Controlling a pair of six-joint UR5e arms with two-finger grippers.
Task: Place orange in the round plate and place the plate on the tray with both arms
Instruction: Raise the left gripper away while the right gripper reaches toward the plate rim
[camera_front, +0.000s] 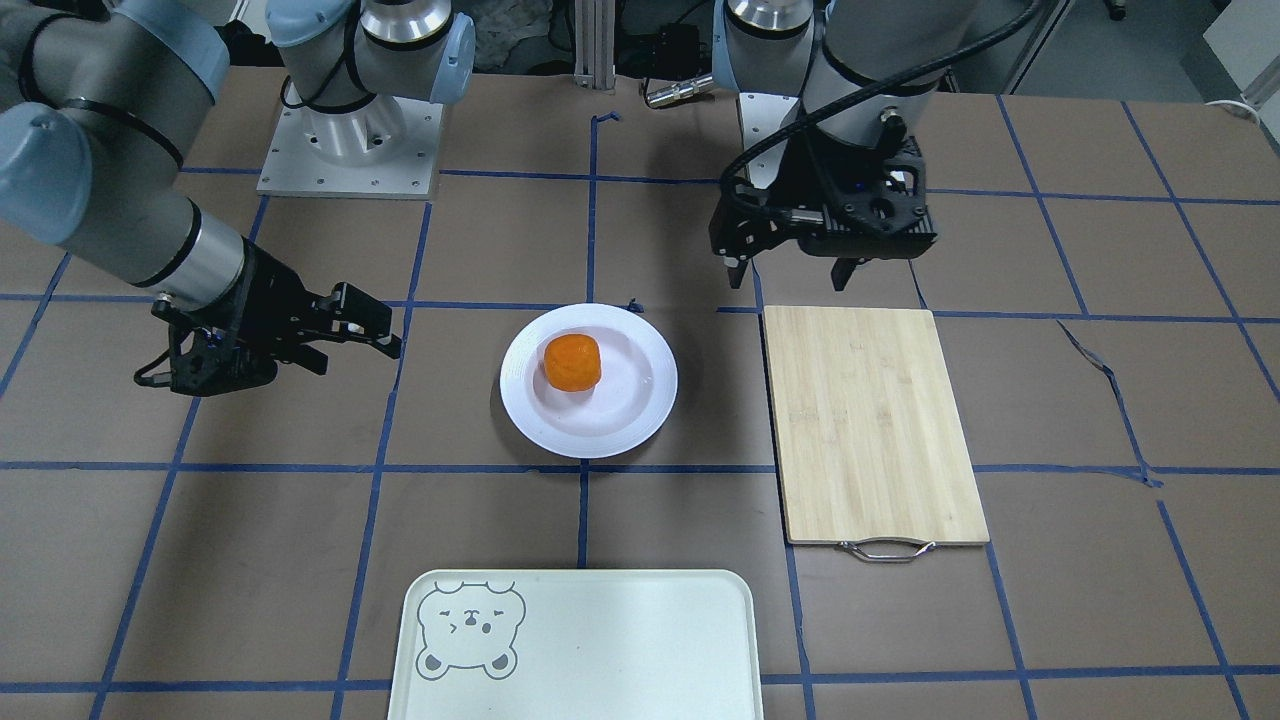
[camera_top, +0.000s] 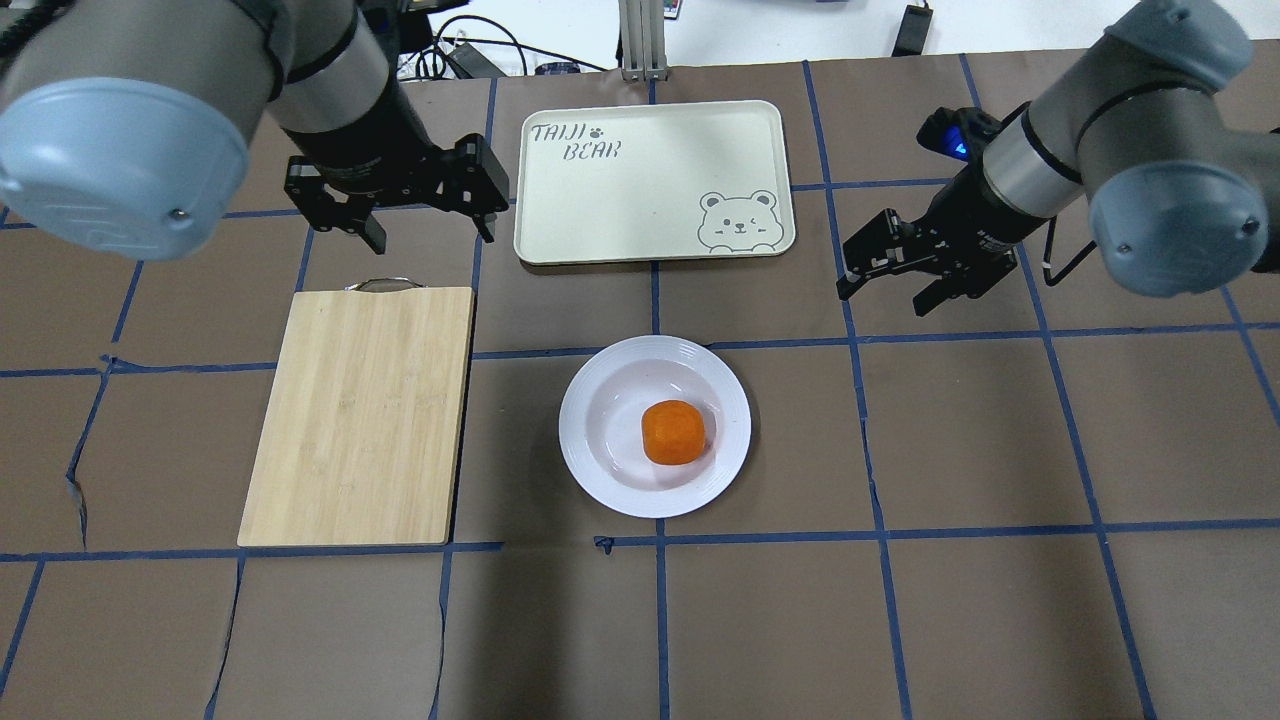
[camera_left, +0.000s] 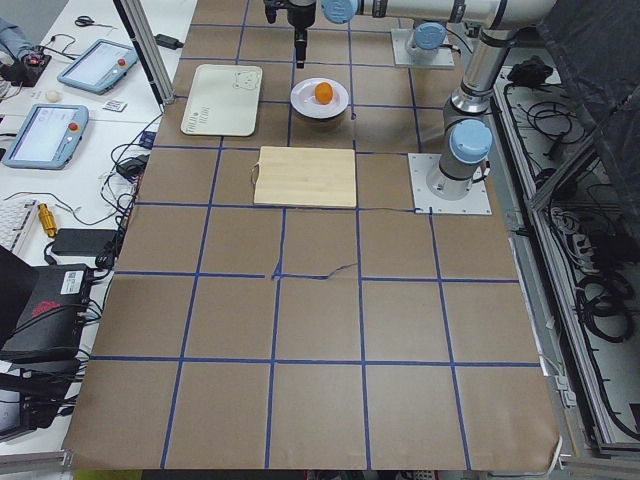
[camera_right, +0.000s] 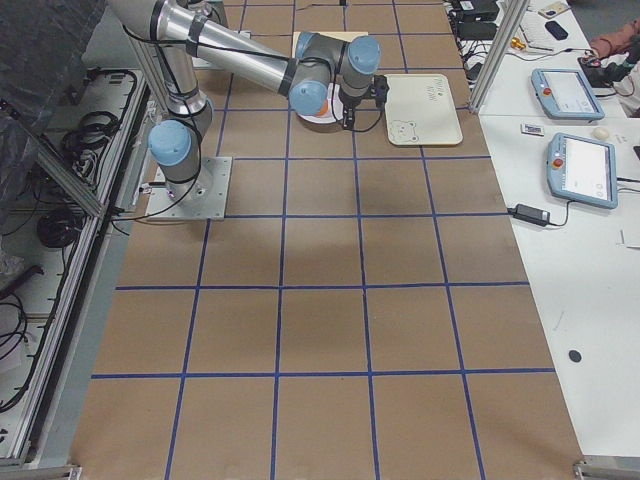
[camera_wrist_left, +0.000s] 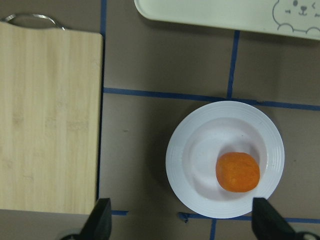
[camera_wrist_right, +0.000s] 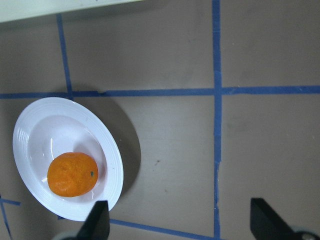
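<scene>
the orange (camera_top: 673, 432) was a small, slightly squat ball with matt, finely bumpy skin. it sat in the shallow sunken centre of the round plate (camera_top: 578, 432), a little toward the robot's right of the middle. the plate was glossy white with a wide, faintly ridged rim. it rested flat on the brown sheet covering the table (camera_top: 960, 430), which was marked into squares by blue tape (camera_top: 870, 440). the tray (camera_top: 620, 190) was a pale cream rectangle with rounded corners, a raised lip and a grey bear drawn in one corner. it lay farther from the robot than the plate and apart from it. a bamboo cutting board (camera_top: 360, 420) with a thin metal handle (camera_top: 383, 284) lay flat on the robot's left of the plate, not touching it.

the left gripper (camera_top: 432, 235) hung above the table between the board and the plate, its black fingers spread wide and holding nothing. the plate and orange lay to its right, well apart from it. the right gripper (camera_top: 884, 297) was tilted low to the robot's right of the plate, its jaws also parted and empty. the plate lay to its left, clear of its fingertips.
</scene>
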